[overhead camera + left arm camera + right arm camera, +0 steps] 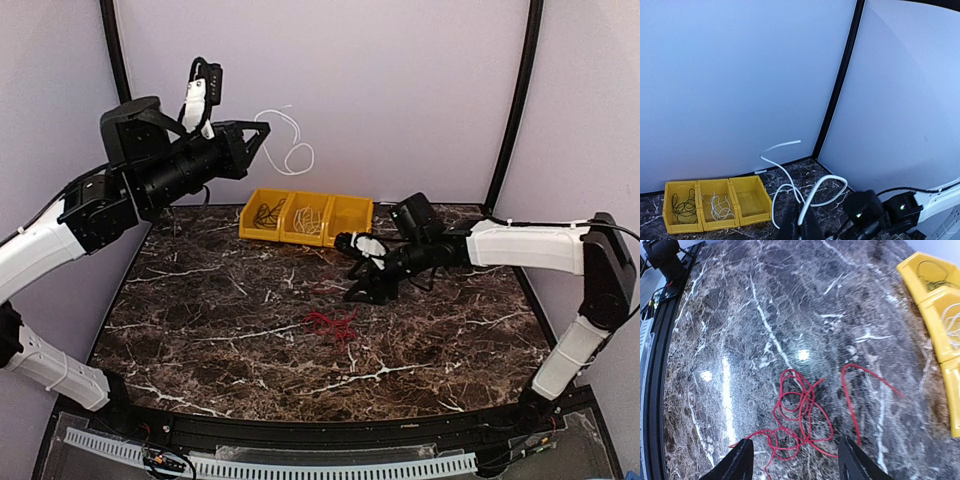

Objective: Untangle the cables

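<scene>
Now: white cable aloft, red tangle on the marble.
Left gripper [262,131], jaws closed on a thin, glossy white cable [293,150], holds it high, its loops curling free before the pale wall. Right gripper [795,462] hangs with jaws apart over the red cable [801,412], a wiry knot of loops lying on the veined dark marble table [210,300]. Yellow plastic bins [345,228] at the far edge hold a dark coil [266,212], perhaps black, and white strands [312,220].

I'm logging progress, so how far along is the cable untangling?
Done: dark cables and white cables lie in separate yellow bin compartments. In hand: left gripper holds one white cable aloft. Left: red cables looped together on the table, right gripper open over them.
</scene>
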Controlling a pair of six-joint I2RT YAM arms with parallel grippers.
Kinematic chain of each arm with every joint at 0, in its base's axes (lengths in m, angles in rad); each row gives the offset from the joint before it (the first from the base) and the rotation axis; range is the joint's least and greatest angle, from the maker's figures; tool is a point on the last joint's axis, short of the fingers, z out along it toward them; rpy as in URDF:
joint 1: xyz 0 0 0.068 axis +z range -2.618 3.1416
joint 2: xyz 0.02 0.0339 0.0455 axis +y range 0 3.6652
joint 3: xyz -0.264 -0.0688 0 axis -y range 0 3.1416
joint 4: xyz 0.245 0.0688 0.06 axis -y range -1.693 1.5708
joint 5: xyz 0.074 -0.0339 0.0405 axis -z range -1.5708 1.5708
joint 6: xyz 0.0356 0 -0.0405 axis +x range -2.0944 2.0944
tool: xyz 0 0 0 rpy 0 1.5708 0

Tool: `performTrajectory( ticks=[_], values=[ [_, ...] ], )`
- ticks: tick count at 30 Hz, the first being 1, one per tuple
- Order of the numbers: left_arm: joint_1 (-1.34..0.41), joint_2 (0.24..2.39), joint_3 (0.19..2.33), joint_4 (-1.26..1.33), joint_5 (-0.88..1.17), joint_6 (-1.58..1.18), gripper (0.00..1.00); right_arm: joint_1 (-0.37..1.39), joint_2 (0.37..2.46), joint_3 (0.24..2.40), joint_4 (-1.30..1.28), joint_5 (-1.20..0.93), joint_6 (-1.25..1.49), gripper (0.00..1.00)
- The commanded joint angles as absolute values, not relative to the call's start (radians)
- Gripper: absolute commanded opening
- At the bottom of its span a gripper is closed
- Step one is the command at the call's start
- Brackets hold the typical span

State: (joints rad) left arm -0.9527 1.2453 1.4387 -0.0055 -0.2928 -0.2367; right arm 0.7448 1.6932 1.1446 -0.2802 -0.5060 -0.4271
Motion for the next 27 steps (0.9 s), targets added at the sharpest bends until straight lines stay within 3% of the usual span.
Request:
performTrajectory(
  ticks=[1, 7, 15, 27],
  values=[
    [-0.925, 1.255, 1.393, -0.043, -0.302, -0.248, 0.0, 0.696, 1.547, 1.098, -0.385, -0.466, -0.484, 0.61],
    [-0.834, 1.323, 1.331, -0.038, -0.197, -0.32, 0.0, 0.591, 1.39, 1.027, -0.487, -0.573, -0.477, 0.63],
    [-0.743, 1.494, 1.343, -0.035, -0.074, -0.306, 0.0, 0.426, 1.105, 0.753, -0.33, -0.637, -0.468, 0.65],
    [-0.698, 1.819, 1.588, -0.061, -0.207, -0.18, 0.0, 0.394, 1.099, 0.725, -0.311, -0.502, -0.551, 0.65]
  ],
)
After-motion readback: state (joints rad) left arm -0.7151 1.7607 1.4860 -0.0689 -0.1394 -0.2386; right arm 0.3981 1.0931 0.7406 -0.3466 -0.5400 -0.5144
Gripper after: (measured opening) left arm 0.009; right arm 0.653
